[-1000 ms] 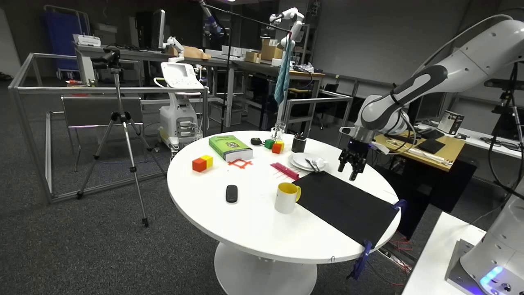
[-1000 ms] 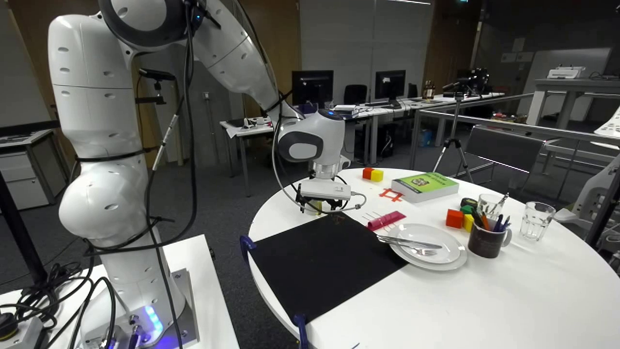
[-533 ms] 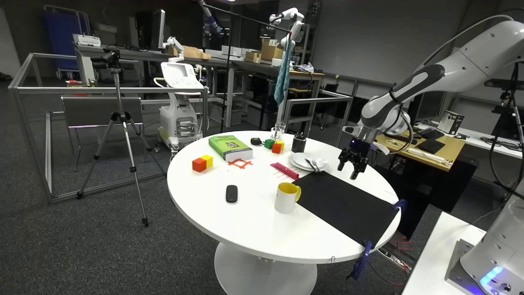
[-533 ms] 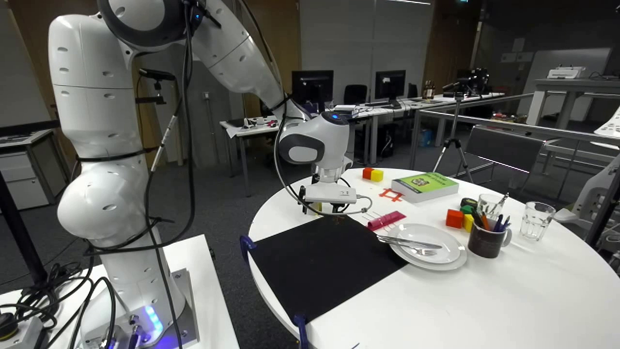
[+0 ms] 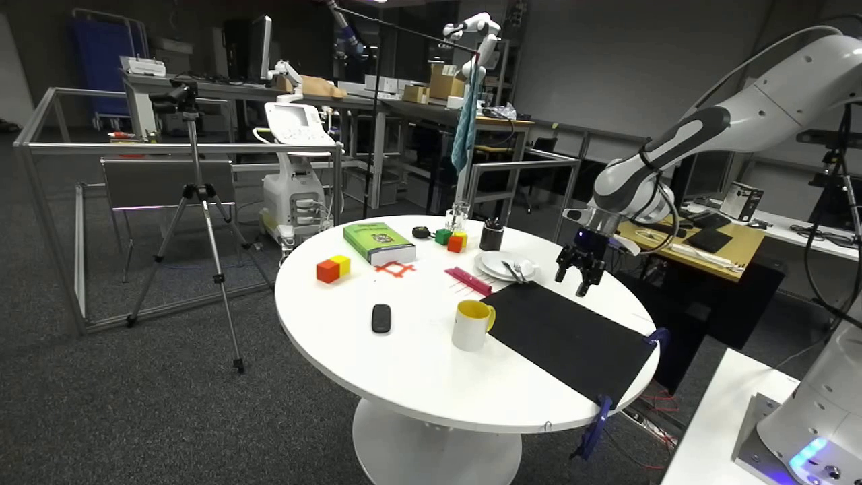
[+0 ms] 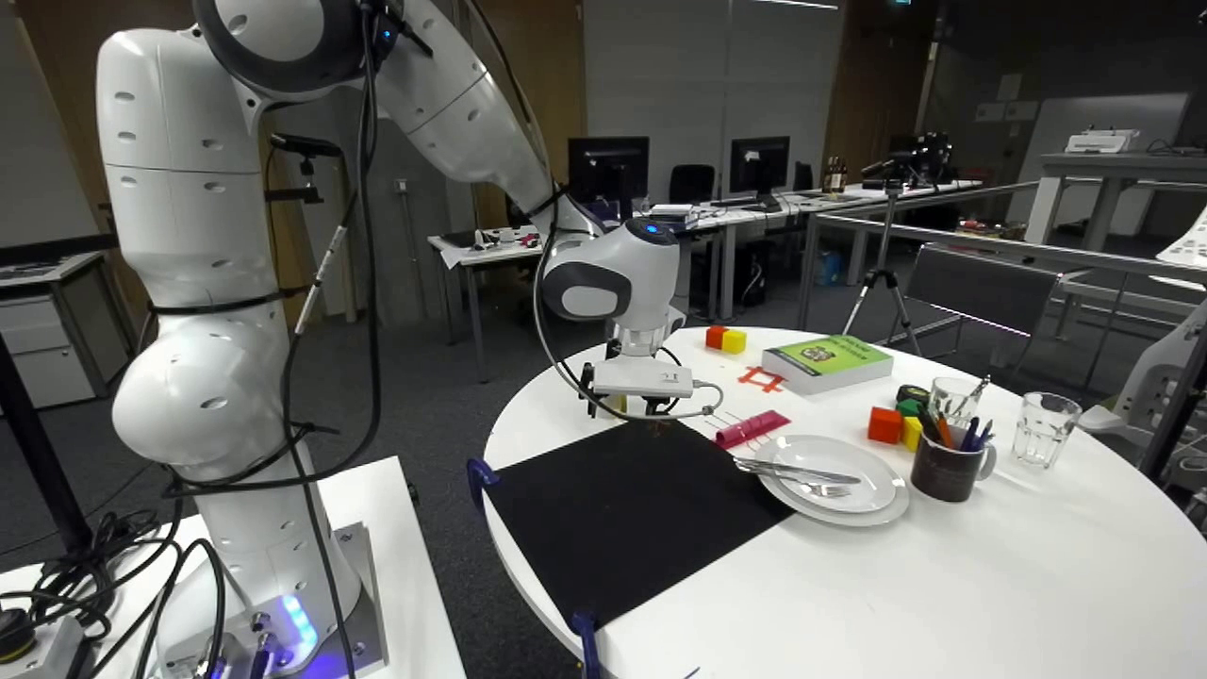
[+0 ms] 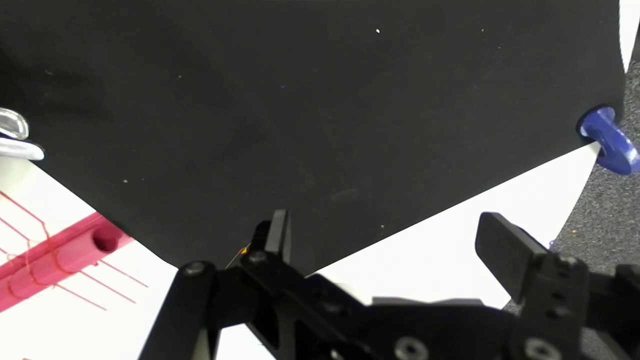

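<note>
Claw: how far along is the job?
Done: the claw looks positioned above the black mat, jaws open. In hand: nothing is held. Left: seemingly any grasp, as none is made yet; the mug stands upright on the table, apart from the claw.

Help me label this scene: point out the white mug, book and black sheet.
White mug [image 5: 470, 330], in an exterior view: its outer wall.
Book [image 6: 825, 356], in an exterior view: its green cover.
Black sheet [image 7: 315, 125], in the wrist view: its upper surface.
</note>
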